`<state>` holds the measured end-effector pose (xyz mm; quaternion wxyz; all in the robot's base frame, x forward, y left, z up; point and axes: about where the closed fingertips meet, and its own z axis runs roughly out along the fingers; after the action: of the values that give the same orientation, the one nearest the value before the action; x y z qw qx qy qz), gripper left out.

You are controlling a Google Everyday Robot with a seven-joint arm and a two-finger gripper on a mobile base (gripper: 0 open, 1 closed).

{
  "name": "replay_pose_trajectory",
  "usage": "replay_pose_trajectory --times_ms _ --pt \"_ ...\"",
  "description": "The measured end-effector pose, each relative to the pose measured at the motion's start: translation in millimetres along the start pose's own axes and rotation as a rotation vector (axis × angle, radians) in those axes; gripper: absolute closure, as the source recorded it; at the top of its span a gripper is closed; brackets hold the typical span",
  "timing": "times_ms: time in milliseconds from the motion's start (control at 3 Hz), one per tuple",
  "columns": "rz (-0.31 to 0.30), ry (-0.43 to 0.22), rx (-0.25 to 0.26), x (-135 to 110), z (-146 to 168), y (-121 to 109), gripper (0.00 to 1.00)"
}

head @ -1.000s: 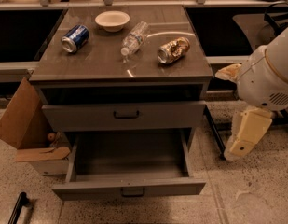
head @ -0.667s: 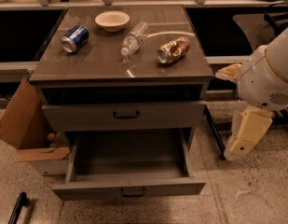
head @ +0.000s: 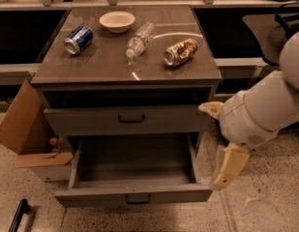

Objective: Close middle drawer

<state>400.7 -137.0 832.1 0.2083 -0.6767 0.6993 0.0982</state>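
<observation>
jaws beside middle drawer point(head: 100, 195) | drawer open | blue can point(head: 78, 39) writing unreadable

The middle drawer point(head: 96, 195) is matt grey metal; the smooth cream plastic claw point(head: 225, 169) hangs right of it.

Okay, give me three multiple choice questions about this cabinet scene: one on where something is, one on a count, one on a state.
1. Where is the tool?
A. right of the middle drawer
B. inside it
C. left of it

2. How many cans lie on the cabinet top?
A. one
B. two
C. three

3. The middle drawer is:
A. shut
B. pulled out
C. taken off

Answers:
1 A: it hangs by the drawer's right front corner.
2 B: a blue can and a brown can.
3 B: its whole tray shows, in front of the cabinet.
</observation>
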Motion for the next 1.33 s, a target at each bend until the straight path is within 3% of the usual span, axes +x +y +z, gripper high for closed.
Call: replay_pose_trajectory --times_ms 667,1000,1333 --pt "-0.042 -0.153 -0.16 -2.9 122.6 33.7 0.0" --pt "-0.053 -0.14 -0.172 -1.0 135.1 36.7 0.0" --pt "-0.065 -0.129 -0.216 12.0 181.6 50.5 0.0"
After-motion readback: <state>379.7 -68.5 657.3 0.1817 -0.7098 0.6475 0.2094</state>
